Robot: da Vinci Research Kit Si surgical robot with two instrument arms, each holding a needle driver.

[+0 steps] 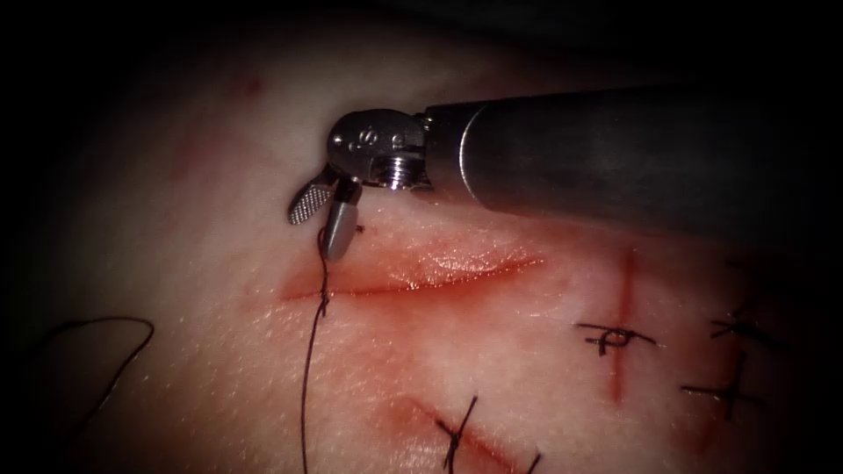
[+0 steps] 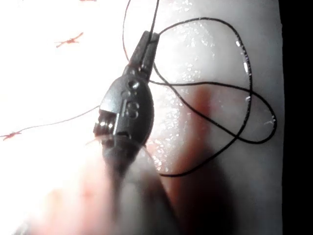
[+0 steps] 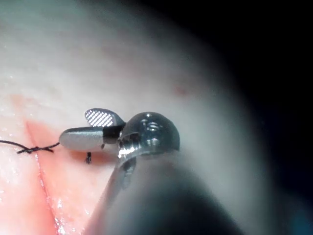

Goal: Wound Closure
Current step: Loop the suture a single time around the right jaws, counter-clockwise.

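1. While the tissue (image 1: pixel 263 175) lies beneath me with its cut (image 1: pixel 413 279) running across, finished stitches (image 1: pixel 615 338) cross other marked lines to the right.
2. My right gripper (image 1: pixel 318 219) hangs released just above the cut's left end, grasping nothing.
3. My left gripper (image 2: pixel 146 41) is clenched on the thread (image 2: pixel 244 63).
4. The thread (image 1: pixel 309 369) rises from a knot (image 1: pixel 323 303) at the cut's left end; I see no needle.

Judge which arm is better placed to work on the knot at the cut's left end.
Right, probably: its pincer hangs open beside the knot on the cut; the left pincer is shut on thread.
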